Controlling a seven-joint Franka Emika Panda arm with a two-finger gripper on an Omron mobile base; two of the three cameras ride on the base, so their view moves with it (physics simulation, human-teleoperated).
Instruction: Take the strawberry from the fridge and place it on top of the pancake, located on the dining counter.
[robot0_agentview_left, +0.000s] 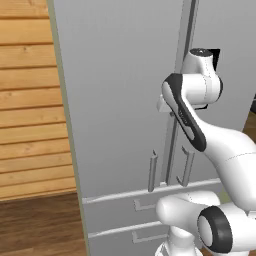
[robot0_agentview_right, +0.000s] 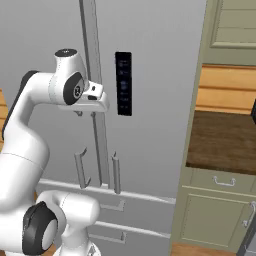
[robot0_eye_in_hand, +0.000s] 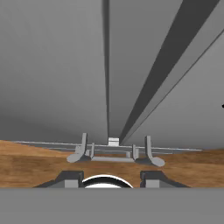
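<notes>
Nearest my hand camera, the pincer (robot0_eye_in_hand: 112, 178) shows two dark tips standing apart with nothing between them, so I read it as open. It hangs high against the fridge (robot0_agentview_left: 120, 90), looking down the seam between both shut doors toward the bar handles (robot0_eye_in_hand: 114, 151). I judge the strawberry is inside, unseen. My worry: approaching from here, the tips could straddle the seam or slide off a slim handle.

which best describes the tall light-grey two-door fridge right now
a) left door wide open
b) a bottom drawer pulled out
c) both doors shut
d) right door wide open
c: the tall light-grey two-door fridge presents one flat closed front, its slim vertical bar handles side by side at the centre seam and both drawers flush.
</notes>
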